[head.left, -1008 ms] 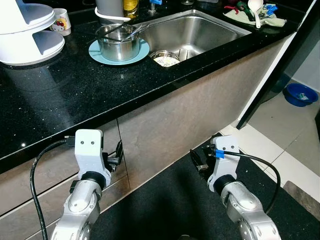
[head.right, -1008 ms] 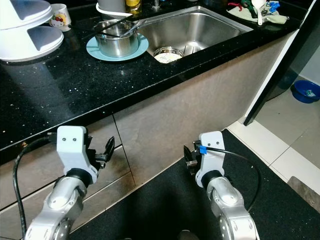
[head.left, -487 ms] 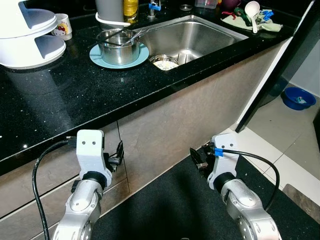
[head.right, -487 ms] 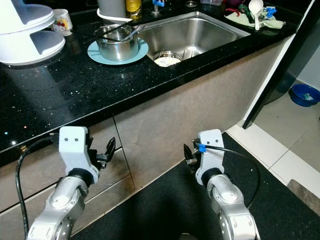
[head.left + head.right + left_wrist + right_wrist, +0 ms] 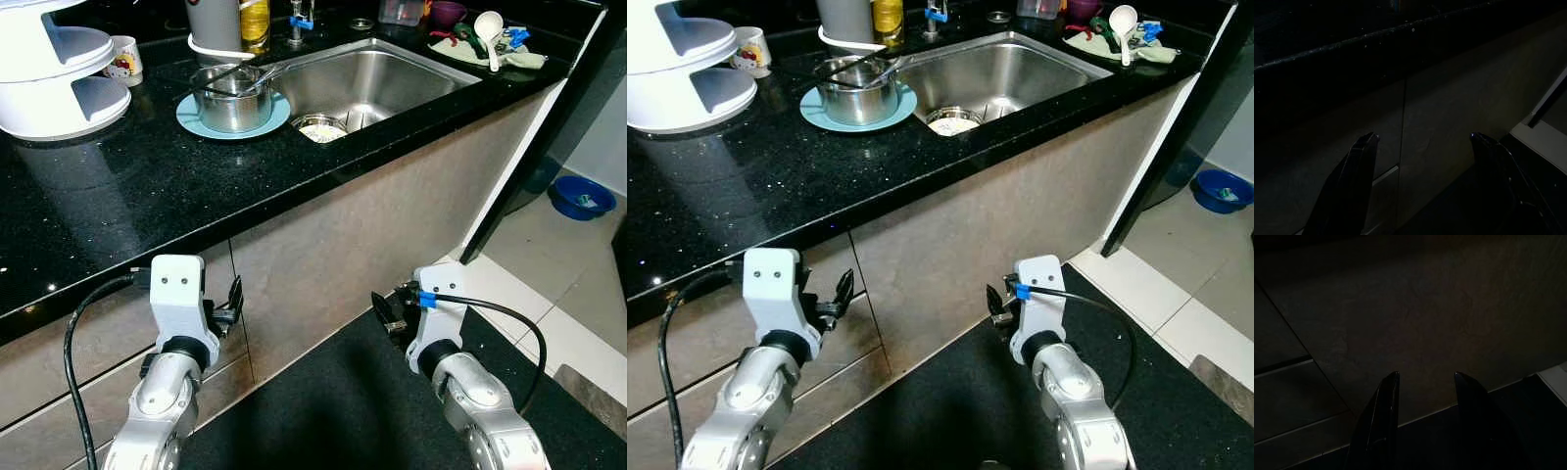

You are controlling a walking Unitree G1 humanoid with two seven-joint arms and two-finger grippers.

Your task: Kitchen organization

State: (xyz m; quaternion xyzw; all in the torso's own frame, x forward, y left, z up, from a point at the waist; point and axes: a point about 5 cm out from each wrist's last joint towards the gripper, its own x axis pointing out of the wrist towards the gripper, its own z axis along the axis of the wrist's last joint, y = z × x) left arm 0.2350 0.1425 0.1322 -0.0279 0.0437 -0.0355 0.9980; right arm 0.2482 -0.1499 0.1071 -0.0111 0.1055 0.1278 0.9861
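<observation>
A steel pot [image 5: 232, 93] with utensils in it stands on a light blue plate [image 5: 191, 116] on the black counter [image 5: 147, 196], just left of the steel sink [image 5: 392, 78]. A round strainer [image 5: 319, 127] lies in the sink's near corner. A white spoon [image 5: 487, 24] and other utensils rest on a cloth [image 5: 524, 59] at the far right. My left gripper [image 5: 233, 299] hangs low before the cabinet fronts, open [image 5: 1422, 137] and empty. My right gripper [image 5: 384, 315] hangs low as well, open [image 5: 1425, 374] with nothing between its fingers.
A white tiered container [image 5: 59, 73] and a small mug [image 5: 122, 56] stand at the counter's back left. A black mat [image 5: 333, 411] covers the floor below me. A blue bowl [image 5: 583, 196] sits on the tiles at the right, past a dark door frame [image 5: 529, 147].
The whole picture has slid down a little, so the camera has tilted or moved; more of the counter's back shows. Both arms hang as before.
</observation>
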